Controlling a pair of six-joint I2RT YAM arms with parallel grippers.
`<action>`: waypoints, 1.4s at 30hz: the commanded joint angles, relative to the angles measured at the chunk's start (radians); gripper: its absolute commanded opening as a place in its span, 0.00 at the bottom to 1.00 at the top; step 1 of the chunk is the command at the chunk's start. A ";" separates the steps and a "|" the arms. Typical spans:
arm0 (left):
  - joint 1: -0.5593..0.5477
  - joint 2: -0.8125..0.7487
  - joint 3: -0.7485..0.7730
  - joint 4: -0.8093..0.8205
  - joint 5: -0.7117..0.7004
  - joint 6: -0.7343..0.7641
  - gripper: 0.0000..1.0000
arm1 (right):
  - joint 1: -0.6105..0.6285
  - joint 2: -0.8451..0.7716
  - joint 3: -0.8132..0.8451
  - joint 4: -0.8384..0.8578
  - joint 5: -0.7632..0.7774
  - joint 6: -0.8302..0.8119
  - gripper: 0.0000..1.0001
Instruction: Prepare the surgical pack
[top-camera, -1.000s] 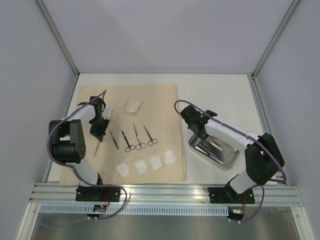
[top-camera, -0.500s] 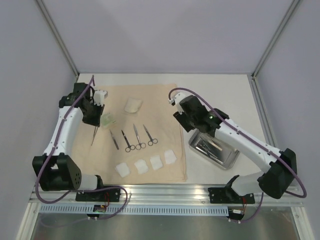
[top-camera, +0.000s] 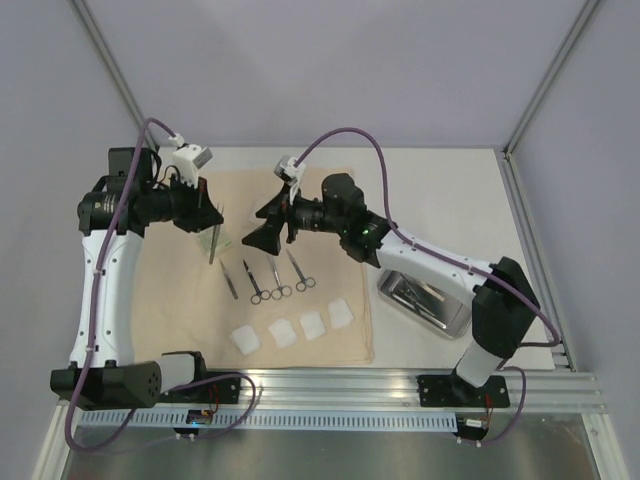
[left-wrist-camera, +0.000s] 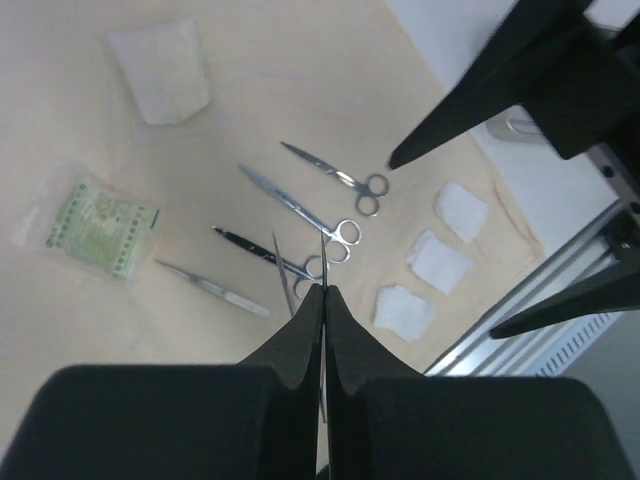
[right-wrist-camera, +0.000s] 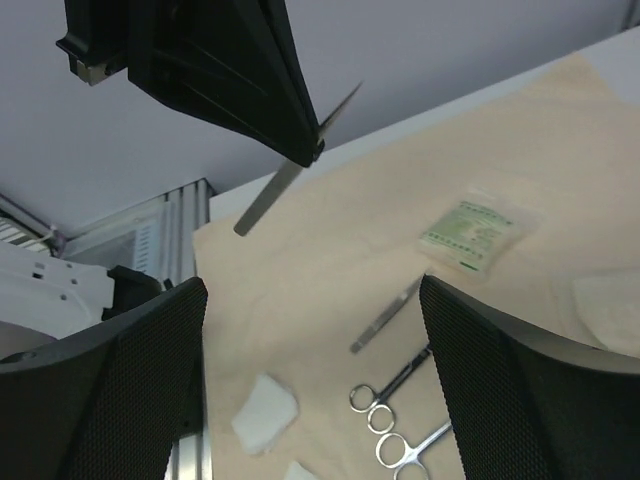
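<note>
**Q:** Where is the pack, and what threatens it?

**A:** The large beige cloth sheet lies spread on the white tabletop. It carries metal scissors, a short steel tweezers, white gauze squares and a green-printed sachet. The small shiny rectangular steel tray sits off the cloth, to its right. The left gripper, clamped on a long thin steel tweezers, hangs above the sheet. The right gripper is near it, jaws wide and empty. A misjudged approach could probably knock the tweezers loose onto the laid-out row, or bring the arms together.

**Q:** What does one view add?

**A:** The right wrist view shows the held tweezers side-on, while the left wrist view shows them edge-on only. The left wrist view alone clearly shows the white folded pad.
</note>
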 joint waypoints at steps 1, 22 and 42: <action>-0.002 -0.048 0.029 -0.011 0.217 -0.017 0.00 | -0.003 0.064 0.092 0.210 -0.192 0.140 0.91; -0.003 -0.068 0.120 -0.039 0.455 -0.012 0.00 | 0.020 0.208 0.138 0.434 -0.355 0.329 0.49; -0.003 -0.061 0.114 -0.008 0.414 -0.032 0.16 | 0.022 0.200 0.128 0.373 -0.352 0.327 0.01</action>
